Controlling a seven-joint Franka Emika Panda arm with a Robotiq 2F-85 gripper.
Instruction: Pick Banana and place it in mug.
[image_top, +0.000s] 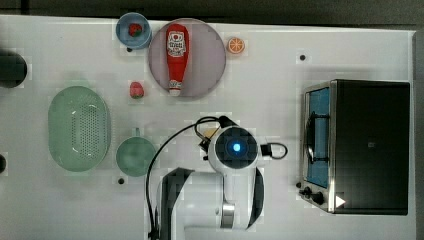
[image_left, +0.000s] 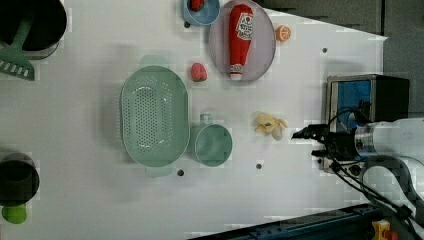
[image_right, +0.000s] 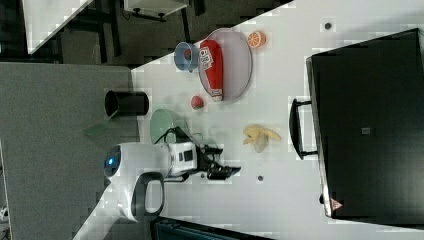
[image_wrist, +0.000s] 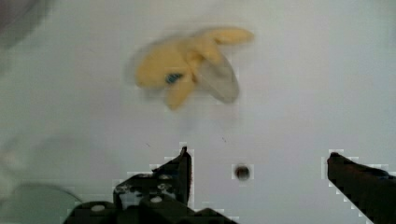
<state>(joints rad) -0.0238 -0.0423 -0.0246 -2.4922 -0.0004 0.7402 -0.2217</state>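
Note:
The banana (image_left: 270, 125) is a peeled yellow toy lying on the white table, between the mug and the toaster oven in the left view. It also lies in the right view (image_right: 260, 135) and the wrist view (image_wrist: 191, 65). The mug (image_left: 213, 145) is a small pale green cup with nothing in it, next to the colander; in the top view it stands at the arm's left (image_top: 135, 156). My gripper (image_left: 306, 142) hovers just to the left view's right of the banana, apart from it. Its fingers (image_wrist: 180, 168) stand wide open with nothing between them.
A large green colander (image_top: 79, 128) sits beside the mug. A plate (image_top: 210, 65) holds a ketchup bottle (image_top: 176, 56). Near it are a blue bowl (image_top: 122, 31) with a strawberry, a loose strawberry (image_top: 136, 90) and an orange slice (image_top: 236, 45). A toaster oven (image_top: 370, 146) stands at the top view's right.

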